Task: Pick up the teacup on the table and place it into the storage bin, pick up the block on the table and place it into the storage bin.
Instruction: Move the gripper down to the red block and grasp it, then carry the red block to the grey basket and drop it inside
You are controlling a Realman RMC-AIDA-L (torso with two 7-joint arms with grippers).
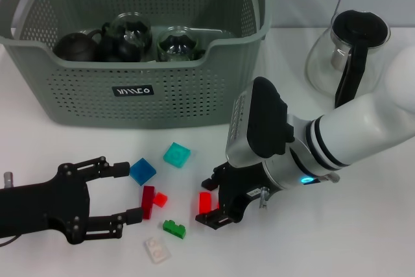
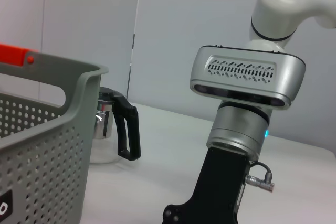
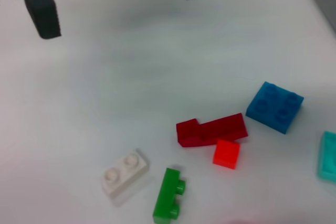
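The grey-green storage bin (image 1: 139, 92) stands at the back and also shows in the left wrist view (image 2: 47, 145). Two glass cups (image 1: 176, 42) and a dark teapot (image 1: 74, 45) lie inside it. No teacup shows on the table. My right gripper (image 1: 214, 202) is low over the table, closing on a red block (image 1: 205, 202). My left gripper (image 1: 134, 191) is open and empty, with a dark red block (image 1: 148, 200) (image 3: 210, 130) and a small red block (image 3: 227, 153) just beyond its fingertips.
Loose on the table are a blue block (image 1: 142, 170) (image 3: 274, 106), a teal block (image 1: 176, 155), a green block (image 1: 174, 228) (image 3: 169, 202) and a white block (image 1: 155, 249) (image 3: 124, 172). A glass pitcher (image 1: 347, 50) (image 2: 113, 129) with a black handle stands at the back right.
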